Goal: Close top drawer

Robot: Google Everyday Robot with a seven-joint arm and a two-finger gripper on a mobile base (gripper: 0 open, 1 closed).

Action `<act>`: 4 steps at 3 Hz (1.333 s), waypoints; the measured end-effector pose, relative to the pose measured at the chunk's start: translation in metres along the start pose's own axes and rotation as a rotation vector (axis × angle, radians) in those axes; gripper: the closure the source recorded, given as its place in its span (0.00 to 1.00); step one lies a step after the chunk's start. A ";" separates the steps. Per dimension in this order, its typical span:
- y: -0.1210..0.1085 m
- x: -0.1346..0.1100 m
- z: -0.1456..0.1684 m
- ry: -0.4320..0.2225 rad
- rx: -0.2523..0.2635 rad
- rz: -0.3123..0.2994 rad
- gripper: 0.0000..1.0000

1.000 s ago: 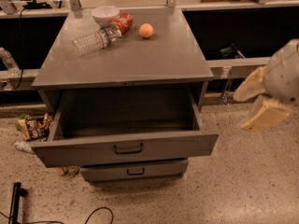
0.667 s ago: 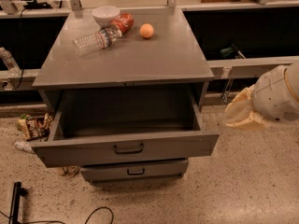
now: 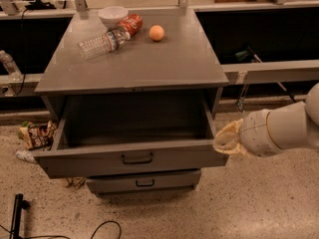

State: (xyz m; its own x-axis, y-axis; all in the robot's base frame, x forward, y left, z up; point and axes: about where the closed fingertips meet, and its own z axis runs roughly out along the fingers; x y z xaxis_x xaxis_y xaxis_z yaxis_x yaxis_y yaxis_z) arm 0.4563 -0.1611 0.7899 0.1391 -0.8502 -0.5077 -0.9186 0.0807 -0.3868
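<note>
Top drawer (image 3: 99, 161): open, standing well out from the grey cabinet, tall plain front panel toward the camera
Handle (image 3: 137, 158): small dark bar at the centre of that panel
Tool (image 3: 225, 141): at the right end of the drawer front, right against that corner, on a pale arm (image 3: 284, 131) that runs off to the right edge
Tool opening: shut; no object seen in its hold
Lower drawer (image 3: 169, 180): shut, shorter front, just under the open one, with a like handle
Surface (image 3: 149, 66): flat grey cabinet top, above and behind the open drawer
Bowl (image 3: 112, 16): white, upright, at the back of the surface
Red item (image 3: 132, 24): can or packet, not clear which; lying beside the bowl
Bottle (image 3: 99, 43): clear plastic, on its side, neck end toward the red item
Orange (image 3: 156, 32): alone, right of the red item, apart from it
Snack packets (image 3: 36, 134): on the speckled floor, left of the drawer, near its left corner
Cable (image 3: 102, 229): black, on the floor in front, well apart from the drawers
Meeting the drawer front: the tool only
Count on the surface: one bowl, one bottle, one red item, one orange
Count of drawer fronts in view: two
</note>
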 end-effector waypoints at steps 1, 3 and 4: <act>0.003 0.000 0.004 -0.006 -0.005 0.003 1.00; 0.019 0.011 0.051 -0.005 -0.029 -0.004 1.00; 0.024 0.016 0.084 -0.028 -0.028 -0.024 1.00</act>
State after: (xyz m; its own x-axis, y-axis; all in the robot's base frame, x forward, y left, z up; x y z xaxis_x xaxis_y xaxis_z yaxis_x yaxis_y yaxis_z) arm 0.4675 -0.1288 0.7079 0.1706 -0.8371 -0.5199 -0.9249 0.0460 -0.3774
